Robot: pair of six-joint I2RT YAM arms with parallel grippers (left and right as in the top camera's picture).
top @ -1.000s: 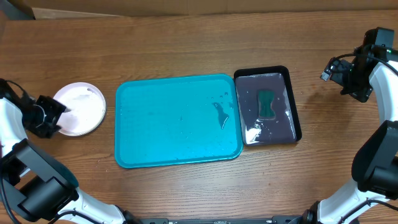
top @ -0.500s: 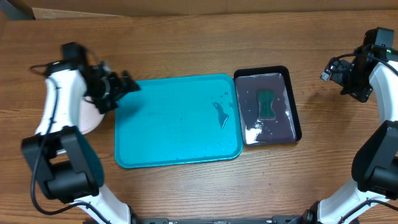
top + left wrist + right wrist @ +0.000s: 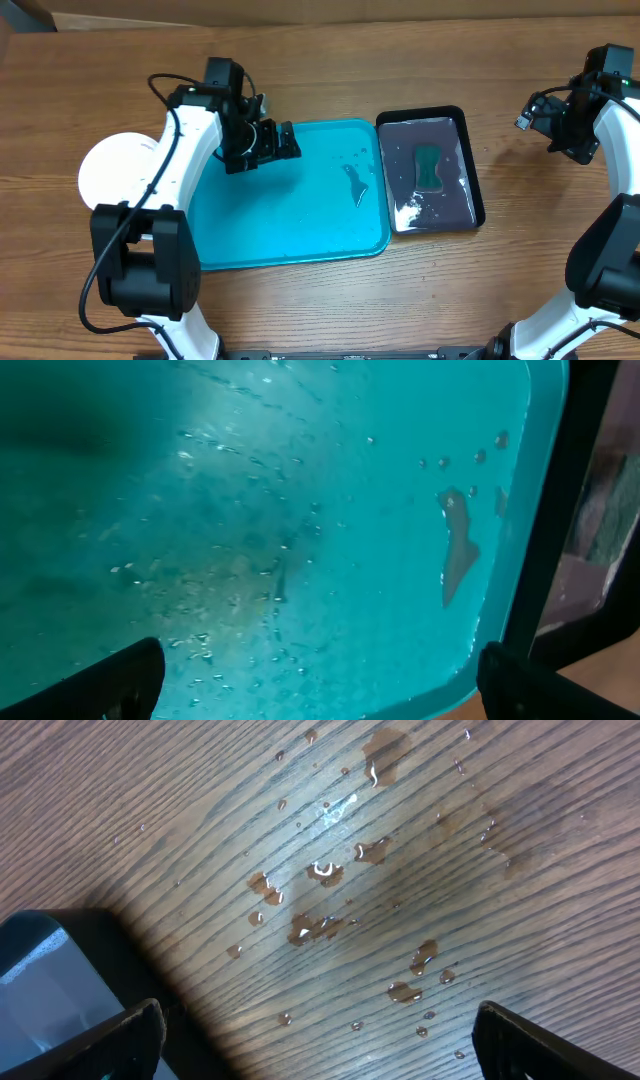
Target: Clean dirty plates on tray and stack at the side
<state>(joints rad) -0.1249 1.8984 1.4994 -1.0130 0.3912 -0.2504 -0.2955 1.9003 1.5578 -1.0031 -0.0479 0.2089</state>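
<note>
Large flat teal rectangular plastic tray (image 3: pixel 290 220) mid wooden table (image 3: pixel 300 70). Smaller black rectangular tray (image 3: pixel 450 150) against its right edge, green sponge (image 3: pixel 428 166) in it. White round plastic plate (image 3: pixel 105 170) on table left of teal tray. Left claw (image 3: pixel 288 142) over teal tray's rear-left corner.

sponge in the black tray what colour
The sponge is dark green, best seen in the overhead view.

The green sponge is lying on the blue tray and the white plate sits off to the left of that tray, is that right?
Not quite. The overhead view shows the green sponge lying in the black tray, just right of the blue tray. The white plate does sit off to the left of the blue tray.
</note>
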